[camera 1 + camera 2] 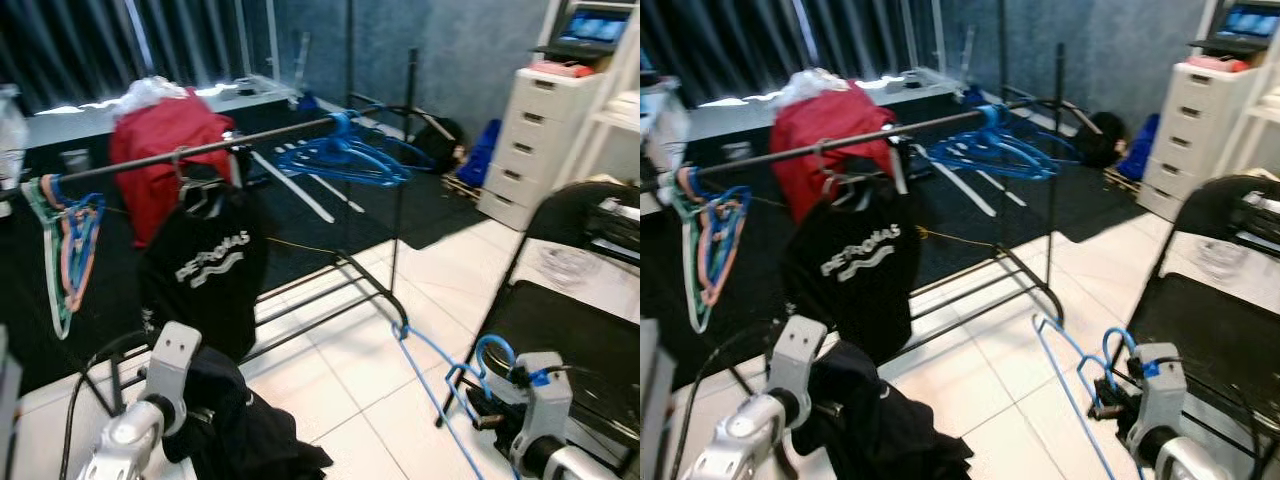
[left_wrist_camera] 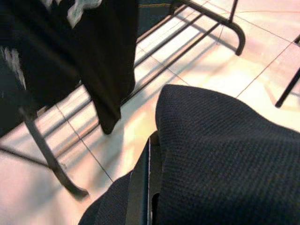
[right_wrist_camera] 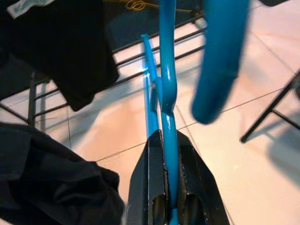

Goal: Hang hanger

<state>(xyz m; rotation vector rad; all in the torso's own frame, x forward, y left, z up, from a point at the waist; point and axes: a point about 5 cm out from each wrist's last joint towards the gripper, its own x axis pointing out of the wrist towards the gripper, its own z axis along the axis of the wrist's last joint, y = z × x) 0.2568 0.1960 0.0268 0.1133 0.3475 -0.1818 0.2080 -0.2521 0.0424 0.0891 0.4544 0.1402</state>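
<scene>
Right gripper (image 3: 165, 197), lower right of the head views, has its fingers pinched on a blue hanger (image 1: 440, 365) near the neck; the hanger's long axis runs up-left from it, low over the tiled floor. The rack rail (image 1: 200, 150) lies well above, toward upper left. Open stretch of rail between the black shirt (image 1: 205, 270) and the blue hanger bunch (image 1: 345, 155). Left gripper (image 2: 150, 187), lower left, grips a dark garment (image 2: 225, 159), fingers closed on it.

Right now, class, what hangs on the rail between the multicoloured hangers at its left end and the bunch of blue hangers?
In the left eye view, a black printed T-shirt hangs on the rail between them.
</scene>
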